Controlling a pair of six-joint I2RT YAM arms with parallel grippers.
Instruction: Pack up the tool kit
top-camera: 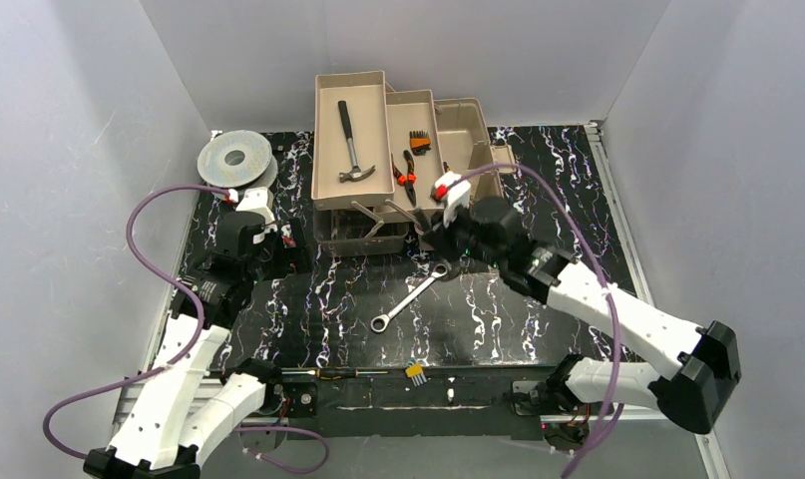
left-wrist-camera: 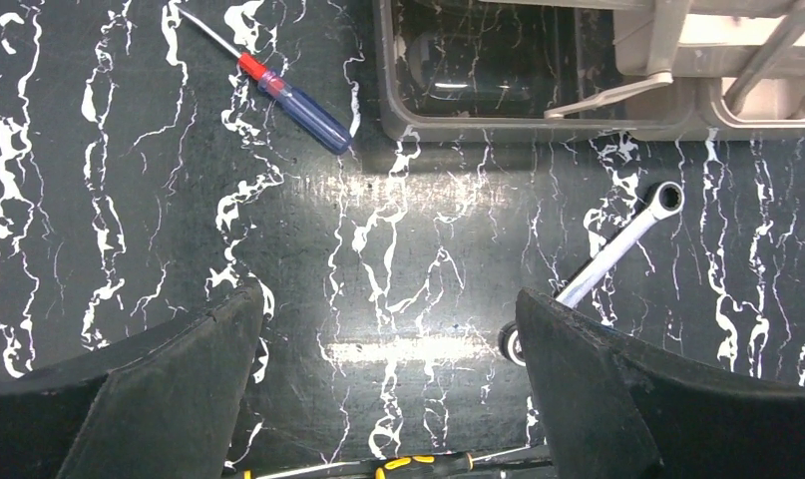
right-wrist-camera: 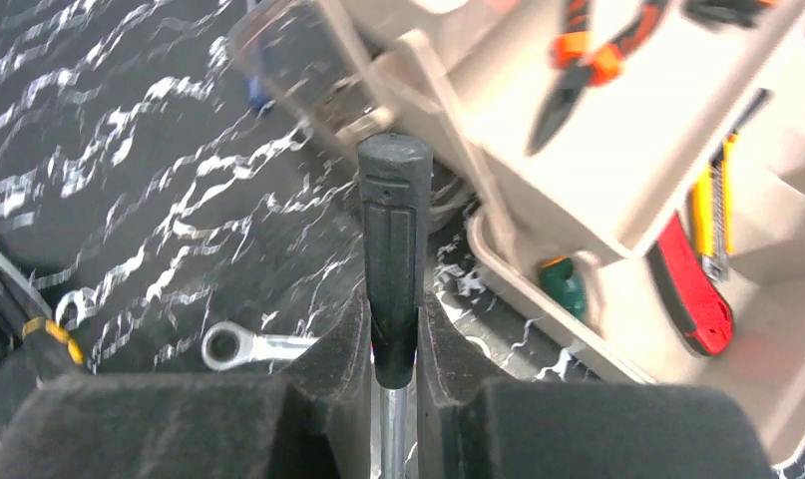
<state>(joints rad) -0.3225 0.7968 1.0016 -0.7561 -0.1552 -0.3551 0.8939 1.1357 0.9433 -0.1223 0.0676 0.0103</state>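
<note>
The table (top-camera: 308, 309) is marbled black, veined in white — the toolbox (top-camera: 370, 95) is coloured tan. A screwdriver (left-wrist-camera: 296, 104) is handled in red and blue; the wrench (top-camera: 409, 296) is silver, the pliers (top-camera: 406, 176) orange and black.

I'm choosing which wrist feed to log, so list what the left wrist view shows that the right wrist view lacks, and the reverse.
Only the left wrist view: the whole of a blue-handled screwdriver lying on the table, and the left gripper wide open, holding nothing.
Only the right wrist view: the right gripper shut on a black-handled tool, orange-handled pliers in a tray, and a red item in a lower compartment.
Both: the wrench on the marbled table and part of the tan toolbox.
</note>
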